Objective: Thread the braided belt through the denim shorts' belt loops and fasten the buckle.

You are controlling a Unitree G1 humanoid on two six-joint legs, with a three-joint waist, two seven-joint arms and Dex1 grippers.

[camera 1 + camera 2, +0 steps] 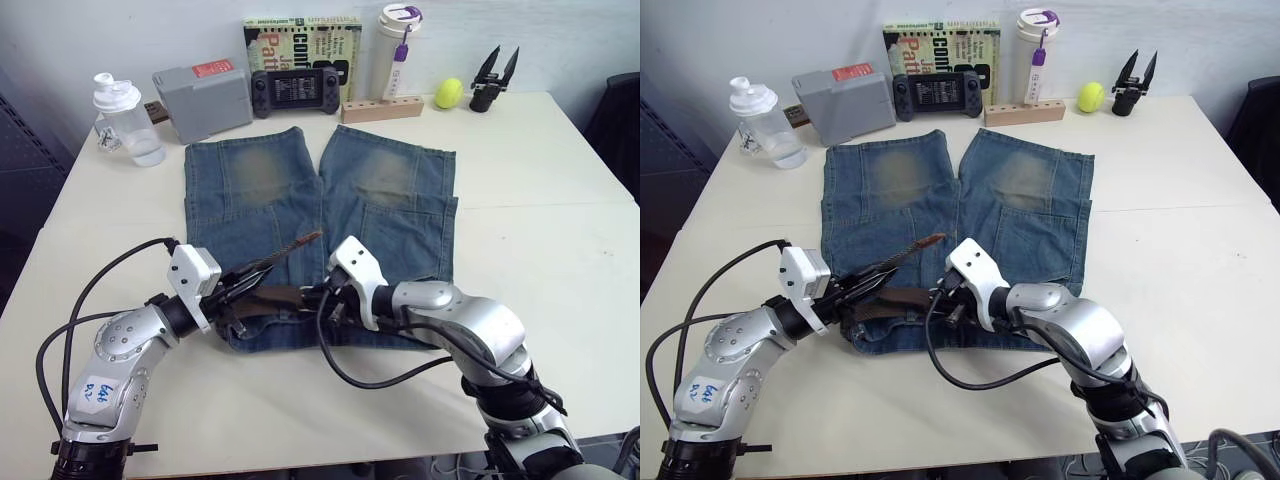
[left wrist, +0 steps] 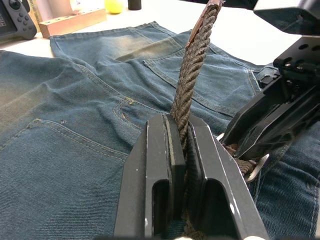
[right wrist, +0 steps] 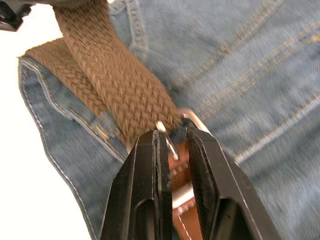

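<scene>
The denim shorts (image 1: 318,235) are lying flat on the white worktop (image 1: 540,260), waistband toward the robot and legs pointing away. The braided belt (image 1: 272,298) is running along the waistband at the near edge, and its free end is rising at a slant over the left leg, tan tip uppermost. The left claw (image 2: 182,150) is clamped on the braided belt partway up this raised stretch, the strap pinched between its two black fingers (image 2: 155,175). The right claw (image 3: 172,137) is sitting at the middle of the waistband, its fingers closing on the buckle (image 3: 175,145), whose silver frame is showing between them where the woven strap is passing through it. Along the far edge of the worktop are standing a clear shaker bottle (image 1: 124,120), a grey box (image 1: 205,100), a handheld game console (image 1: 295,92), a book (image 1: 300,40), a white tumbler (image 1: 397,50) and a yellow ball (image 1: 449,93).
</scene>
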